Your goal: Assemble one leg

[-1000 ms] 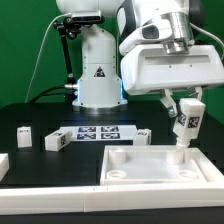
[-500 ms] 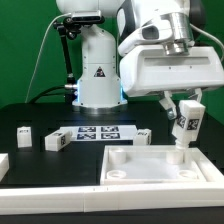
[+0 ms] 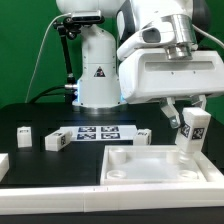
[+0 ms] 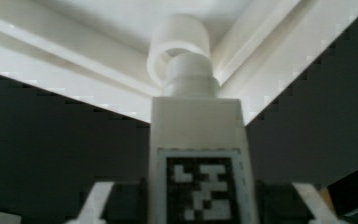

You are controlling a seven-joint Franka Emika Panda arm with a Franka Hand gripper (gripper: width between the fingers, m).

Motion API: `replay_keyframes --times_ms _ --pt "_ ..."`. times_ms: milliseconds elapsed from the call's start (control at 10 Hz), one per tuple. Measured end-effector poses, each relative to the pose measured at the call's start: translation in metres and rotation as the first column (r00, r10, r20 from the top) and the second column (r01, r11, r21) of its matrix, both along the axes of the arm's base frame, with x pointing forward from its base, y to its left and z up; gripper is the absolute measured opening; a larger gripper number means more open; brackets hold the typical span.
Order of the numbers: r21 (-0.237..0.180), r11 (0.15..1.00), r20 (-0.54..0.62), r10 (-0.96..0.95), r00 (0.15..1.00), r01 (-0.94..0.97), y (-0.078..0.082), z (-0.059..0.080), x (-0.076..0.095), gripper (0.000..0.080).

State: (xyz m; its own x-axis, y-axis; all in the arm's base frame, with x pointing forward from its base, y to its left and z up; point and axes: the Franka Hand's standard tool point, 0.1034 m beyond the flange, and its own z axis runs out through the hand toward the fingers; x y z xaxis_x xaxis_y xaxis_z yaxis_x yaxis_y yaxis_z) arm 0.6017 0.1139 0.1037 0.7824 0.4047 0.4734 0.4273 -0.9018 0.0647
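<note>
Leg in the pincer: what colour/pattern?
The leg is white with a black-and-white square tag; wrist view shows it best.

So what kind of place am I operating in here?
Probably a robotics lab test bench: a black table with a fixed marker board, white furniture parts wearing fiducial tags, like the leg in the gripper, and a green backdrop.

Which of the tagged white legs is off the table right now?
The leg at the exterior view's right, held between the jaws; the others lie on the table.
</note>
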Motion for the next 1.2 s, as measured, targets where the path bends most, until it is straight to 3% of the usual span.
replay_keyframes --times_ms 400,900,1200 --pt "0.003 1.000 -0.011 0.001 1.000 -0.001 0.001 -0.014 0.000 0.0290" --pt "0.013 1.000 0.040 -0.008 0.999 0.008 0.000 -0.015 0.005 0.0290" --pt "0.014 1.000 0.041 -0.017 0.999 0.017 -0.006 -0.024 0.004 0.0291"
